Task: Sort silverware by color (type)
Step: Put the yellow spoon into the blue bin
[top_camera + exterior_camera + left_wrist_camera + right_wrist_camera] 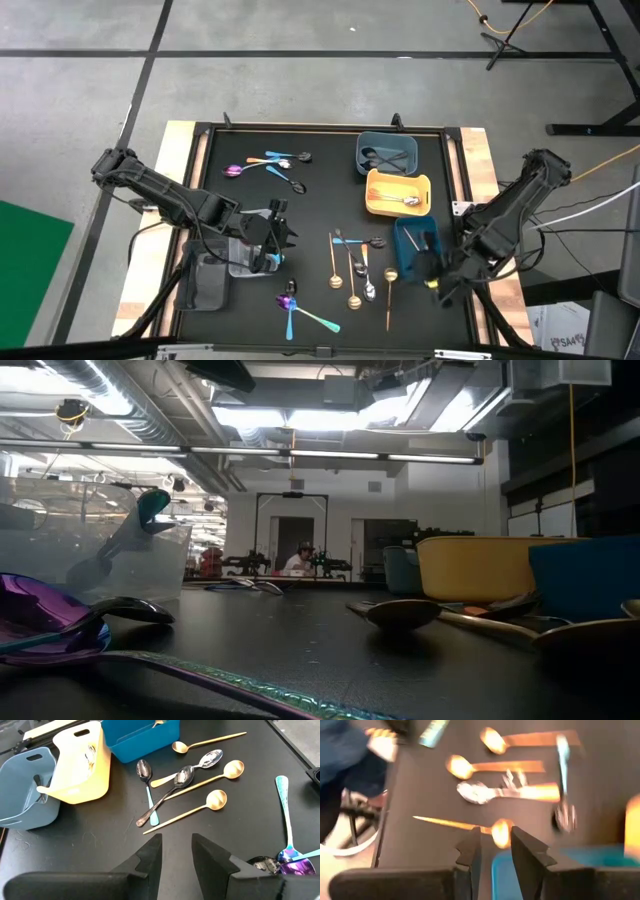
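Spoons lay in the grey tray (pixel 387 152) and yellow tray (pixel 397 192). Gold spoons (pixel 335 262) were laid lengthwise front-to-back. Both the left gripper (pixel 176 851) and right gripper (pixel 494 851) were seen open, empty.

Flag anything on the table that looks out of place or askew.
Nothing looks spilled or damaged. The loose spoons lie criss-crossed on the black mat, still unsorted, beside the yellow tray. In the low view, one teal spoon stands tilted in the clear tray.
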